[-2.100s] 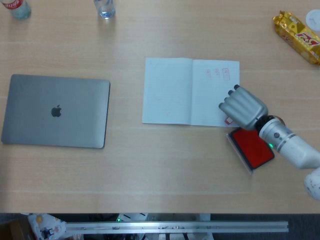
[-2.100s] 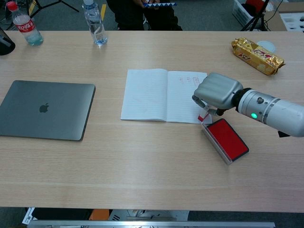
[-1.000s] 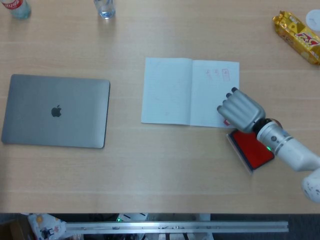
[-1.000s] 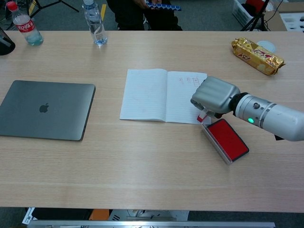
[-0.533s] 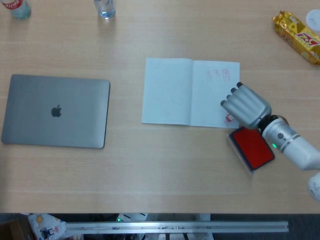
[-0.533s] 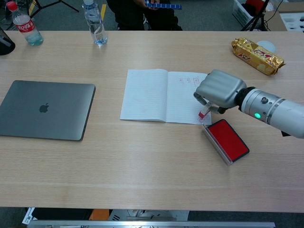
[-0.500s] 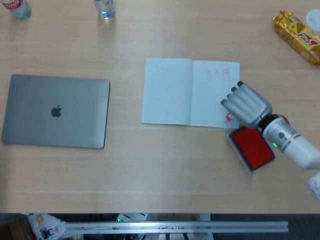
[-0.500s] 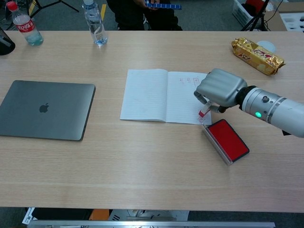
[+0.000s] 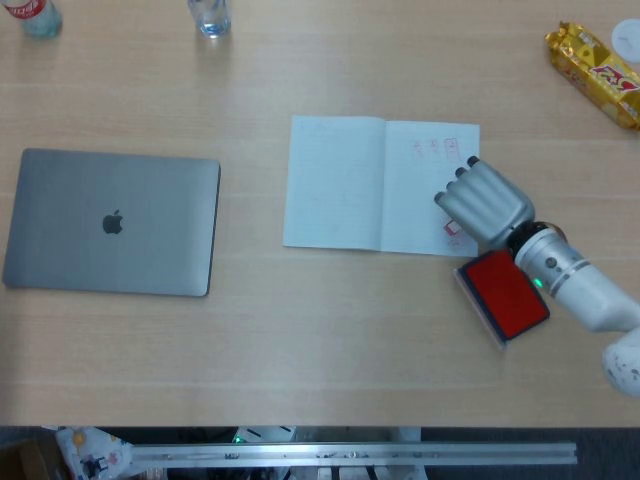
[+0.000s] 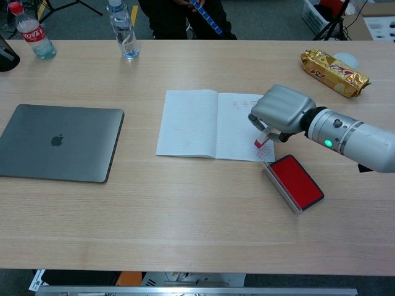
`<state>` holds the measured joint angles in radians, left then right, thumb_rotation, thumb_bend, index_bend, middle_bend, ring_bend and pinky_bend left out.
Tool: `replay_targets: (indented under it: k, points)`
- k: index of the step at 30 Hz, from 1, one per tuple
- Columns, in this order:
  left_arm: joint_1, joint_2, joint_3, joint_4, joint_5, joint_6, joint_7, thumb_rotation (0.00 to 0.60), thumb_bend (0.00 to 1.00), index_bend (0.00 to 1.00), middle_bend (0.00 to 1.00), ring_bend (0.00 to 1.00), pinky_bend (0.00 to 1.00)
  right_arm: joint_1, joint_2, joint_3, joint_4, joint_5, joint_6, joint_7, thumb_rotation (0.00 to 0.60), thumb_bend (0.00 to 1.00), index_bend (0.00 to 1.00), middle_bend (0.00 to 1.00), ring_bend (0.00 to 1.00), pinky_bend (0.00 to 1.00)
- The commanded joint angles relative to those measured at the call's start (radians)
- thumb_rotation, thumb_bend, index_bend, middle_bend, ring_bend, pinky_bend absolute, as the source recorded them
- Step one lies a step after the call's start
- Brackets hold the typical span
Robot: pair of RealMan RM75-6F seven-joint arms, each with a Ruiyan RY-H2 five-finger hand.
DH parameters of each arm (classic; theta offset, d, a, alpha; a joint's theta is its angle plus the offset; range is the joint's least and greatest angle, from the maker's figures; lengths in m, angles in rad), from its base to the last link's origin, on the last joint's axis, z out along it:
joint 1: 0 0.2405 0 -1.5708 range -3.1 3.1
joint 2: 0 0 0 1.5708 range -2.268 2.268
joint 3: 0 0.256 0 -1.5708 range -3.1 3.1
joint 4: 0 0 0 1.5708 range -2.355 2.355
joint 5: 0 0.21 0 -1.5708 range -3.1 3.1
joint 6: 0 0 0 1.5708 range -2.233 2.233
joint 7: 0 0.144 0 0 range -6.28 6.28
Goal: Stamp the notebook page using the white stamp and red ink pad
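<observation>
An open notebook (image 9: 340, 180) (image 10: 191, 122) lies in the middle of the table, with small red stamp marks (image 9: 433, 148) near the top of its right page. My right hand (image 9: 483, 204) (image 10: 281, 111) hovers over that page's lower right corner and grips the white stamp (image 10: 261, 140) (image 9: 451, 231), whose red-tipped end points down at the paper. The red ink pad (image 9: 504, 293) (image 10: 295, 180) lies open on the table just right of and below the notebook. My left hand is not in either view.
A closed grey laptop (image 9: 112, 222) (image 10: 58, 142) lies at the left. Two plastic bottles (image 10: 123, 29) (image 10: 28, 31) stand at the far edge. A gold snack packet (image 9: 594, 70) (image 10: 334, 72) lies at the far right. A person (image 10: 185, 15) stands behind the table.
My right hand with the stamp has shifted slightly left and up over the right page's lower corner. The notebook and ink pad have stayed put.
</observation>
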<state>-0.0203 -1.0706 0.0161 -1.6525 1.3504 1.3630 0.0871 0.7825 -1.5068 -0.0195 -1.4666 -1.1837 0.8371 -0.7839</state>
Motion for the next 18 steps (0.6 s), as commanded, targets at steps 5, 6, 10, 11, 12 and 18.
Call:
replay_targets:
  k: [5, 6, 10, 11, 12, 18]
  points:
    - [0.000, 0.000, 0.000, 0.003, -0.004, -0.004, -0.001, 0.600, 0.21, 0.24, 0.06, 0.13, 0.02, 0.011, -0.028, 0.003, 0.027, 0.010, -0.008, -0.005, 0.600, 0.44, 0.77, 0.61, 0.47, 0.42]
    - [-0.001, 0.000, 0.000, 0.004, -0.004, -0.005, -0.001, 0.600, 0.21, 0.24, 0.06, 0.13, 0.02, 0.011, -0.032, 0.003, 0.030, 0.012, -0.008, -0.004, 0.600, 0.44, 0.77, 0.61, 0.48, 0.42]
    - [-0.002, -0.002, 0.000, 0.007, -0.006, -0.009, -0.001, 0.600, 0.21, 0.24, 0.06, 0.13, 0.02, 0.013, -0.043, 0.000, 0.042, 0.014, -0.010, -0.004, 0.600, 0.44, 0.77, 0.61, 0.48, 0.42]
    - [-0.003, -0.002, 0.000, 0.008, -0.007, -0.011, -0.001, 0.600, 0.21, 0.24, 0.06, 0.13, 0.02, 0.014, -0.046, -0.001, 0.046, 0.015, -0.010, -0.005, 0.600, 0.44, 0.77, 0.61, 0.48, 0.42]
    - [-0.003, -0.003, 0.000, 0.009, -0.008, -0.012, -0.001, 0.600, 0.21, 0.24, 0.06, 0.13, 0.02, 0.014, -0.048, -0.002, 0.049, 0.016, -0.011, -0.005, 0.600, 0.44, 0.77, 0.61, 0.48, 0.42]
    - [-0.003, -0.003, 0.000, 0.011, -0.012, -0.014, -0.001, 0.600, 0.21, 0.24, 0.06, 0.13, 0.02, 0.016, -0.064, -0.008, 0.072, 0.013, -0.012, -0.008, 0.600, 0.44, 0.77, 0.61, 0.48, 0.42]
